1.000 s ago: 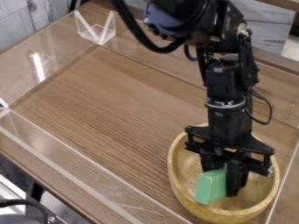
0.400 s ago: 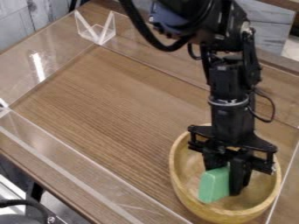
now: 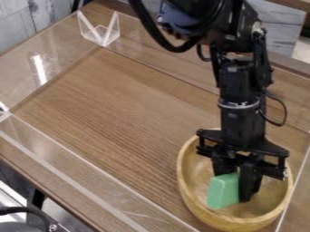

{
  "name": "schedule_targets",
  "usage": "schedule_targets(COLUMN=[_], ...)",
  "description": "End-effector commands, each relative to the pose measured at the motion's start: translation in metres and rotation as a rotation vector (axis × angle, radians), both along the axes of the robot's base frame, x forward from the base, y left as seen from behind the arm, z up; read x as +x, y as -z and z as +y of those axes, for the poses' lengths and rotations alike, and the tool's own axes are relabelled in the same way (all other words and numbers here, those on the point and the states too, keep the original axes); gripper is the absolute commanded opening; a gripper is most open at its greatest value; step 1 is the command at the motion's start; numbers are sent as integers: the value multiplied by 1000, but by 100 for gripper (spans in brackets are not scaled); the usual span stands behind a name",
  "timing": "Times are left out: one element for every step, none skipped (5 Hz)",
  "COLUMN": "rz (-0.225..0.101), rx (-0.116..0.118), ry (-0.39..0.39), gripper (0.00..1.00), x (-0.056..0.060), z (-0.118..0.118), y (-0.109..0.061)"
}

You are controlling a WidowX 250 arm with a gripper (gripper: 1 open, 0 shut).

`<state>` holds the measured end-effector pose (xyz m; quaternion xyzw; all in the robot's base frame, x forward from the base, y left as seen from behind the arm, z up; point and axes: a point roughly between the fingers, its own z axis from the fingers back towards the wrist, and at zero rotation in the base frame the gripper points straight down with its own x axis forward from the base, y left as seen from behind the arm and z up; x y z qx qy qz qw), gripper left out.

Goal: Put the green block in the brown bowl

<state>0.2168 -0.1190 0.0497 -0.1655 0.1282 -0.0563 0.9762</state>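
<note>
The black arm's jaws (image 3: 240, 184) reach steeply down into the round, shallow, light tan wooden bowl (image 3: 191, 186) on the wood-grain surface (image 3: 109, 100). They are clamped on the small bright green rectangular block (image 3: 224, 191), which stands upright inside the bowl, its lower end near the bowl's floor.

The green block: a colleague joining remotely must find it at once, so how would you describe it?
On the wooden table, look near the front right for the brown bowl. The black gripper reaches into it, shut on the green block, the only bright green thing.
</note>
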Motion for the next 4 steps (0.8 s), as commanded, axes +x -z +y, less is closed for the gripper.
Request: schedule_targets(rz=[-31,-24,-16,-10], rx=[-15,-16,-18,-19], ry=[-3,-3,-4,-4], gripper=[0,0,0,0], x=[9,10,11,12], z=[-2,-2,-1,-1], y=[-8,-8,-8,-8])
